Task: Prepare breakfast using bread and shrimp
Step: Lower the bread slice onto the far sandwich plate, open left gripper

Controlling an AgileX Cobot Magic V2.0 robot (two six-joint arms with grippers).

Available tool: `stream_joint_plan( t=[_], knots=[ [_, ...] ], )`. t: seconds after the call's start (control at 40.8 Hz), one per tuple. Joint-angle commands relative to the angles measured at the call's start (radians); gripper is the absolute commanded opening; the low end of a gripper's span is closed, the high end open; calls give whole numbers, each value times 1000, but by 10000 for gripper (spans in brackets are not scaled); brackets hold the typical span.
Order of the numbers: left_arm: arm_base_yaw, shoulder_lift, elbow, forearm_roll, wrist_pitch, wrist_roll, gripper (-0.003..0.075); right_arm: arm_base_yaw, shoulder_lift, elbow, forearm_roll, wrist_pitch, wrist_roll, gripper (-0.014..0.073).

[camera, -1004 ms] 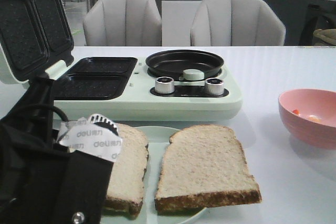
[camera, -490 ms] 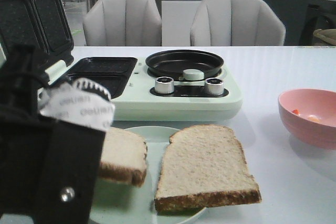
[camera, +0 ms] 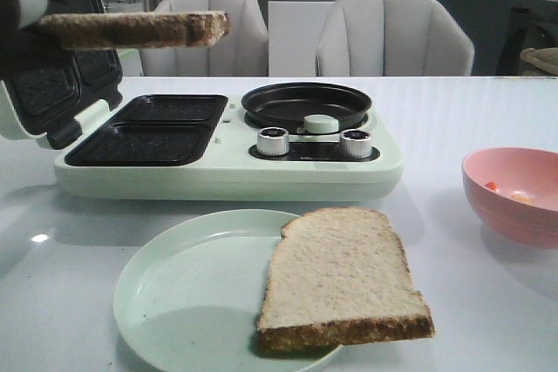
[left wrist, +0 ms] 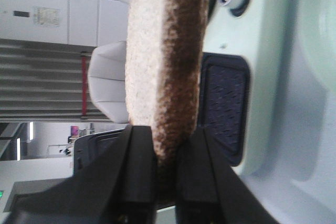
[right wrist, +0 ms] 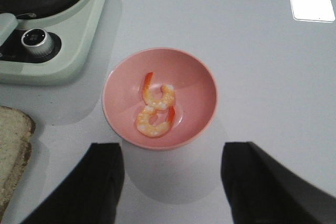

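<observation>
A pale green plate (camera: pixel 183 302) is sitting on the white table (camera: pixel 453 111) just in front of the mint-green breakfast maker (camera: pixel 235 167). One slice of bread (camera: pixel 342 278) is lying flat on the plate's right part, its dark crust edge overhanging the rim on the side away from the breakfast maker; the rest of the plate is bare.

To the right of the breakfast maker, well apart from it, a pink bowl (right wrist: pixel 160 98) is holding two curled orange-and-white shrimp (right wrist: pixel 155 109), touching each other near the bowl's middle.

On the breakfast maker itself, the two dark waffle-patterned wells (camera: pixel 148 132) on its left half are lying open under the raised lid (camera: pixel 52 58), and the round black pan (camera: pixel 305 104) on its right half is showing nothing inside. Two silver knobs (camera: pixel 273 140) are sitting in front of the pan.

The left gripper (left wrist: pixel 165 177) is clamping the second slice of bread (camera: pixel 131 29) by one crust end between its black fingers (left wrist: pixel 136 177), holding it level in the air above the breakfast maker's left end, in front of the lid.

The right gripper (right wrist: pixel 173 182) is hanging above the table just beside the pink bowl, its two dark fingers (right wrist: pixel 105 182) spread wide apart with nothing between them.
</observation>
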Motion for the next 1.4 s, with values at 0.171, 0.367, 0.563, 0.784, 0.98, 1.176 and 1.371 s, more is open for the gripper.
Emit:
stream_joint_plan(
  t=[0.171, 0.367, 0.563, 0.784, 0.98, 1.176, 1.371],
  knots=[
    [332, 42, -160, 158, -219, -16, 100, -5, 0, -32, -9, -75, -8, 517],
    [520, 156, -306, 158, -407, -16, 100, -5, 0, -32, -9, -75, -8, 517],
    [647, 345, -482, 158, -510, 21, 100, -5, 0, -32, -9, -75, -8, 517],
    [732, 522, -647, 158, -595, 29, 100, -5, 0, -32, -9, -75, -8, 517],
    [804, 653, -771, 158, -652, 77, 100, -5, 0, -32, -9, -75, -8, 517],
    [854, 753, -867, 158, -721, 127, 100, -5, 0, -32, -9, -75, -8, 517],
    [887, 812, -901, 158, -769, 127, 100, -5, 0, -32, -9, -75, -8, 517]
  ],
)
